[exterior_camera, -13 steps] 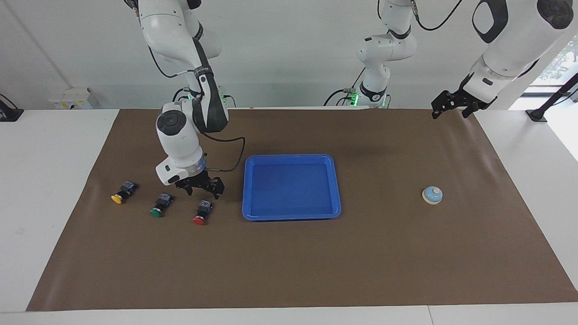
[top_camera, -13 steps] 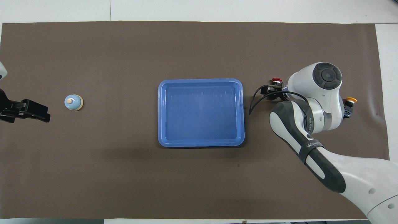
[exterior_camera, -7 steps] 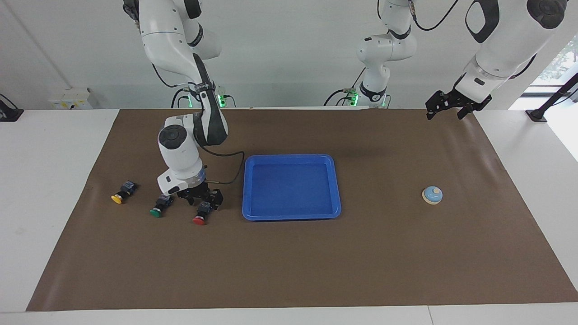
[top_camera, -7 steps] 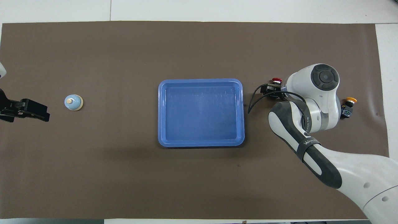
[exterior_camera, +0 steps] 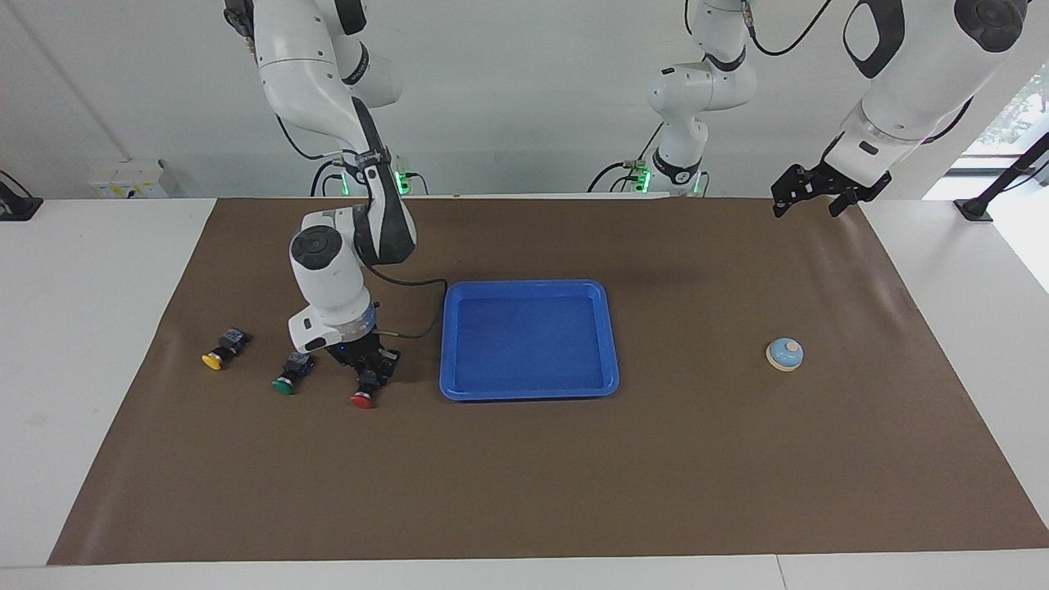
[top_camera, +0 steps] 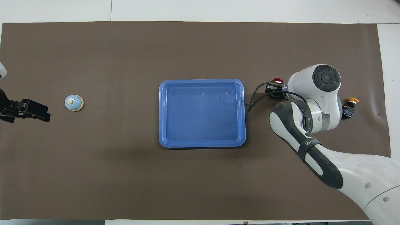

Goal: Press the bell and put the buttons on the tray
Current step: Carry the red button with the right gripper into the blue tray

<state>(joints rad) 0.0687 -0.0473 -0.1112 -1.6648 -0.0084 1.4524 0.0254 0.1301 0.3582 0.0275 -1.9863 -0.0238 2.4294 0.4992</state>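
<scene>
Overhead | right gripper (exterior_camera: 368,378) clenched on red button (exterior_camera: 361,400) (arm hides green) | left gripper (exterior_camera: 809,195) released

Room bright, even, diffuse light from above. Daylight glare at window (exterior_camera: 1020,106), washed out. Soft faint shadows under tray (exterior_camera: 529,339) and right arm (exterior_camera: 344,270) on brown mat (exterior_camera: 574,475). Mild sheen on tray floor. Both views sharp, no motion blur.

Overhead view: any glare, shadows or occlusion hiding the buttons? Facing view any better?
Overhead view: even light, faint sheen on the tray floor; the right arm's wrist hides the green button, half-covers the red. Facing view: all three caps show, red button in the shut right gripper; bright window at the left arm's end.
</scene>
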